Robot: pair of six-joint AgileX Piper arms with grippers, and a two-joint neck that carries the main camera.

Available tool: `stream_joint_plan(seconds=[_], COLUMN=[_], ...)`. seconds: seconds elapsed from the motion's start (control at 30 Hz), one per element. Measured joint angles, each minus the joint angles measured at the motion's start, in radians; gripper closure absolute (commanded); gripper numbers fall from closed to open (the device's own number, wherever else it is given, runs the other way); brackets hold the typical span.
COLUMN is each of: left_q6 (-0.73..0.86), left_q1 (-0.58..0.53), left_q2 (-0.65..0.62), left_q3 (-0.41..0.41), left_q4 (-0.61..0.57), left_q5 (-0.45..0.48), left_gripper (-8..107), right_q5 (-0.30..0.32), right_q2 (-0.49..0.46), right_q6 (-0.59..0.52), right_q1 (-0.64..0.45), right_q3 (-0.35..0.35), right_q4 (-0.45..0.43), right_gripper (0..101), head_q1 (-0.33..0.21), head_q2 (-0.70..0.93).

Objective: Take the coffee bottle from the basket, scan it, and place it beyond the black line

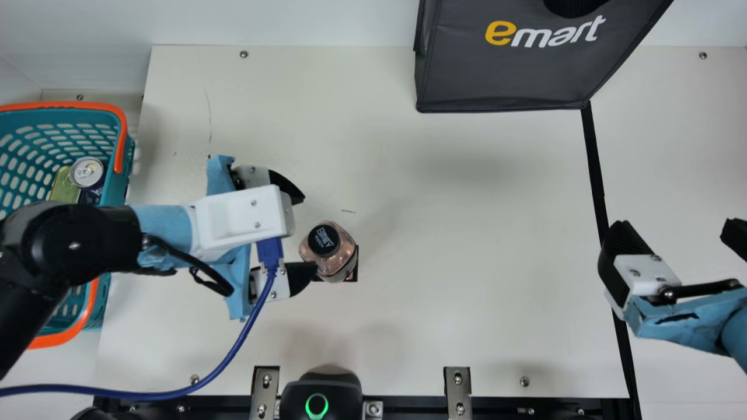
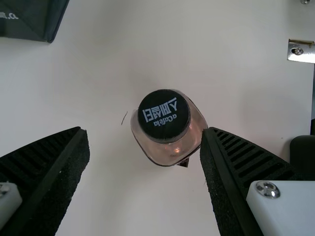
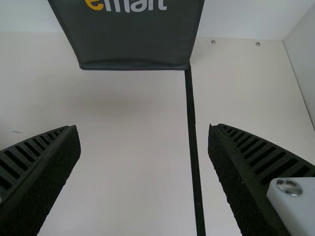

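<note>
The coffee bottle (image 1: 330,251), pinkish with a black cap, stands upright on the table left of centre. Just left of it my left gripper (image 1: 300,236) is open, one fingertip close by the bottle. In the left wrist view the bottle (image 2: 170,129) appears beyond the open fingers of my left gripper (image 2: 145,132), nearer one of them. At the right, my right gripper (image 1: 674,230) is open over the black line (image 1: 596,175); in the right wrist view, nothing is between the fingers of my right gripper (image 3: 143,128). The basket (image 1: 129,157) is at the far left.
A can (image 1: 87,172) and a green item (image 1: 63,188) lie in the basket. A dark bag (image 1: 502,76) stands at the back, beside the line's far end. A scanner (image 1: 321,396) with a green ring light sits at the front edge, between metal brackets (image 1: 457,388).
</note>
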Motion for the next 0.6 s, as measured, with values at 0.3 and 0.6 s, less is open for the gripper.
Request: stream_joint_plan(seconds=[0.3, 0.6], left_q6=[-0.082, -0.180], left_q1=[0.043, 0.069], left_q2=[-0.069, -0.148], left_q3=[-0.001, 0.007], left_q4=[0.023, 0.060], left_q5=[0.004, -0.006], left_gripper=[9, 9], right_q5=[0.000, 0.000], right_q2=[0.000, 0.000], right_q6=[0.000, 0.000], right_q1=[0.000, 0.000], right_q3=[0.000, 0.000], right_q4=[0.000, 0.000], right_gripper=[10, 10], head_q1=[0.000, 0.000], head_q2=[0.000, 0.000])
